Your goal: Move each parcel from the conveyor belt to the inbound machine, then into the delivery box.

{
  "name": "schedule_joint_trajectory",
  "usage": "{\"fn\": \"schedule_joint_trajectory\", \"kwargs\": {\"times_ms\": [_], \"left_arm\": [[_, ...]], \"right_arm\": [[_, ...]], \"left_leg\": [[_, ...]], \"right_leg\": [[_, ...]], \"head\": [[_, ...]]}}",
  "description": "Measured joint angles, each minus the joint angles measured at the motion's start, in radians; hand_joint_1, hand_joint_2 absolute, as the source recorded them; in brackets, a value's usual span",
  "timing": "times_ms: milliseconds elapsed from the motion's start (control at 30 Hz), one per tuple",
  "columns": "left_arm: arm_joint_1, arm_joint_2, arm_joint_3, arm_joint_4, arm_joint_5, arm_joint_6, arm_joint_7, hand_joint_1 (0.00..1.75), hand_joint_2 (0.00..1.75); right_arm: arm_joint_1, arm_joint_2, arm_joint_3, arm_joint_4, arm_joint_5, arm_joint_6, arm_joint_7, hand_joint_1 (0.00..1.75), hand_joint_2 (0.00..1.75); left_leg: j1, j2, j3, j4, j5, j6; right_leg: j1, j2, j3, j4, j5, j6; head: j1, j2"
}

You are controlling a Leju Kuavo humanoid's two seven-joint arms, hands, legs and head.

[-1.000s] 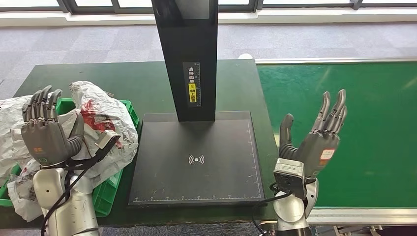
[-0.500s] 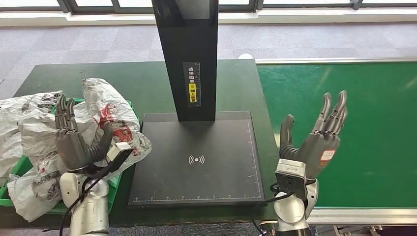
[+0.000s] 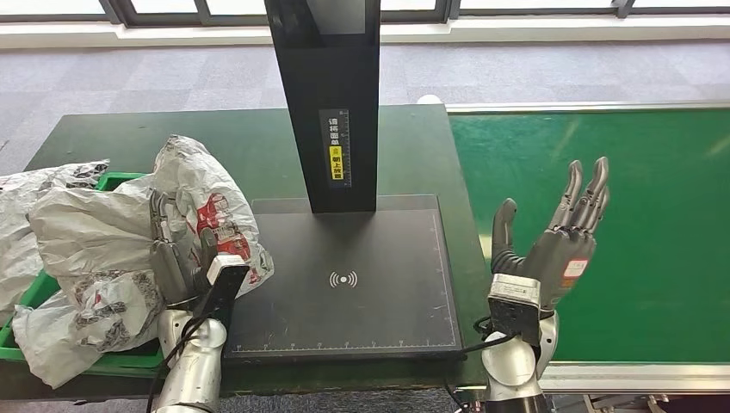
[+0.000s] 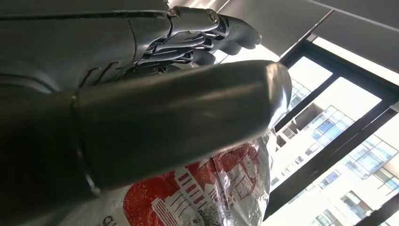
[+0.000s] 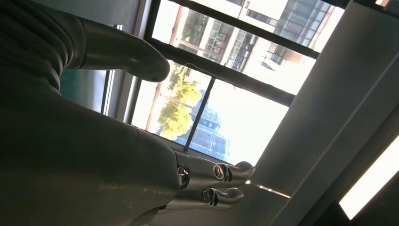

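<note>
Our left hand (image 3: 176,254) stands upright with fingers apart against the side of a crumpled grey parcel (image 3: 202,202) with red print, holding nothing; we judge it placed to nudge that parcel, overhanging the inbound machine's black plate (image 3: 361,292), out of the green delivery box (image 3: 34,297); our right hand (image 3: 551,249) waits spread and empty over the bare conveyor belt (image 3: 637,215); we count roughly three parcels heaped there, one box, one machine.

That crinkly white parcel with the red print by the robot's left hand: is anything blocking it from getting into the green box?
Yes. The green delivery box is already heaped with other white parcels, covering most of its opening. The red-printed parcel lies on that pile, spilling onto the black inbound machine, with the left hand against it.
</note>
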Motion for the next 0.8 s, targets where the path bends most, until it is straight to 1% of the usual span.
{"fn": "schedule_joint_trajectory", "kwargs": {"times_ms": [333,433,533,667,767,800], "left_arm": [[0.011,0.014,-0.065,0.05,0.097,0.0,0.0,0.0,0.0],[0.027,0.017,-0.079,0.023,0.111,0.0,0.0,0.0,0.0],[0.051,0.02,-0.105,-0.05,0.153,0.001,0.0,0.0,0.0],[0.103,0.034,-0.195,-0.186,0.271,0.001,0.0,0.0,1.75],[0.154,0.045,-0.28,-0.306,0.357,0.001,0.0,0.0,1.75],[0.164,0.047,-0.295,-0.33,0.374,0.001,0.0,0.0,1.75]], "right_arm": [[-0.005,-0.017,0.0,0.029,-0.025,0.0,0.0,0.0,1.75],[-0.006,-0.021,0.0,0.037,-0.023,0.0,0.0,0.0,1.75],[-0.006,-0.023,0.0,0.042,-0.016,0.0,0.0,0.0,1.75],[-0.006,-0.024,0.0,0.046,-0.007,0.0,0.0,0.0,1.75],[-0.007,-0.024,0.0,0.046,-0.006,0.0,0.0,0.0,1.75],[-0.007,-0.024,0.0,0.047,-0.005,0.0,0.0,0.0,1.75]], "left_leg": [[0.0,-0.001,-0.001,0.0,0.0,0.0],[0.0,0.0,-0.001,0.0,0.0,0.0],[0.0,-0.001,-0.001,0.0,0.0,0.0],[0.0,-0.001,-0.002,0.0,0.0,0.0],[0.0,-0.002,-0.002,0.0,0.0,0.0],[0.0,-0.002,-0.002,0.0,0.0,0.0]], "right_leg": [[0.0,-0.001,0.0,-0.001,0.0,0.0],[0.0,0.0,-0.001,0.0,0.0,0.0],[0.0,-0.001,-0.001,0.0,0.0,0.0],[0.0,-0.001,-0.001,0.0,0.0,0.0],[0.0,-0.002,-0.001,0.0,-0.001,0.001],[0.0,-0.001,-0.001,0.0,-0.001,0.001]], "head": [[0.0,0.0],[0.0,0.0],[0.0,0.0],[0.0,0.0],[0.0,0.0],[0.0,0.0]]}}
